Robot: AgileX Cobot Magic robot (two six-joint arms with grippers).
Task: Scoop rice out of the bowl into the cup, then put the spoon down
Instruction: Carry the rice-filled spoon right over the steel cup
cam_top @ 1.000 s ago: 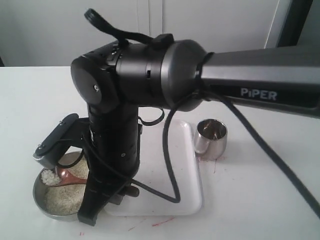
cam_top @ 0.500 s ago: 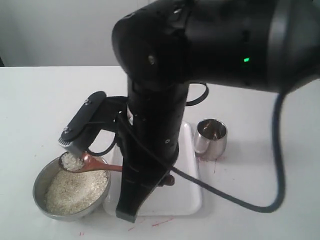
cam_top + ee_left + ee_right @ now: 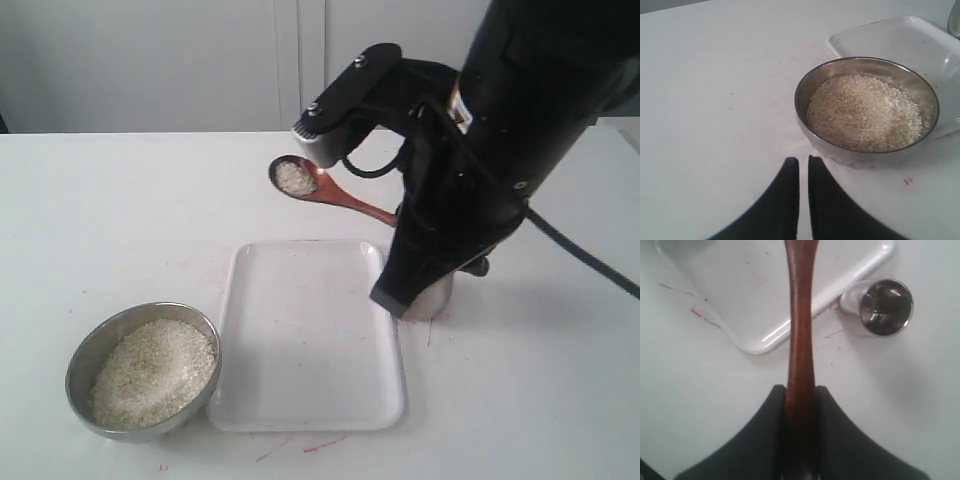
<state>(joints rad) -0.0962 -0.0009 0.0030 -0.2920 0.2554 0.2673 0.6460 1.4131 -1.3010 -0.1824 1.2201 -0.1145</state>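
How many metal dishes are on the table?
2. The bowl sits left of the white tray, holding rice; the cup stands by the tray's right edge, half hidden behind the arm.

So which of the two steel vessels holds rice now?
The wide dull-grey steel bowl beside the white tray; the small shiny steel cup shows none.

The dark reddish-brown wooden spoon [image 3: 340,197] is up in the air, nearly level. Its oval head carries a small heap of white rice [image 3: 294,178]. The wide, dull steel bowl [image 3: 85,360] stands well apart from the head and lower, with many more grains inside. The small shiny cup [image 3: 886,307] stands upright below the handle, just beside it, and seems empty.
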